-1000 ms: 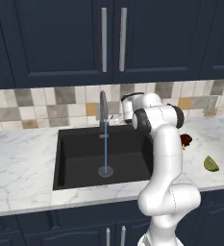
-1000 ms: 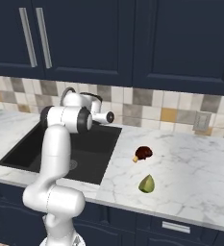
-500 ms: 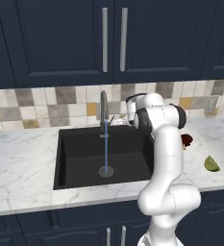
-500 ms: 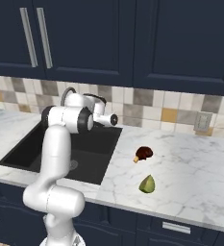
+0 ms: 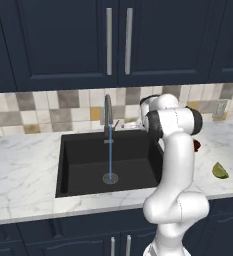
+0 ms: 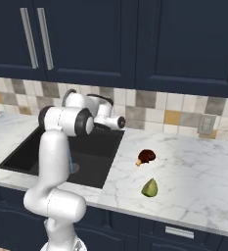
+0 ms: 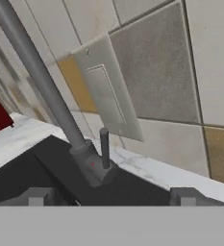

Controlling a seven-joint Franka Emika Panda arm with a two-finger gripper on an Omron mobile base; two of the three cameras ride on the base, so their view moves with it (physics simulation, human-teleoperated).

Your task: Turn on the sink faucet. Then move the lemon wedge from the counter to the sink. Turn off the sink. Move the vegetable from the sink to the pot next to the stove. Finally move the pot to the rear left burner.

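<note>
The counter (image 5: 23, 175) is white marble-look worktop with grey veins, running across the middle of both base views below a tiled backsplash; the sink (image 5: 83, 165), a black rectangular basin, is set into it at centre-left of the left base view and at left in the right base view; the lemon wedge (image 6: 150, 188) lies on the bare marble right of the basin, toward the front edge; a dark reddish-brown lump (image 6: 146, 157) rests just behind it, apart from it.

sink faucet (image 7: 41, 81) top beyond frame edge
</note>
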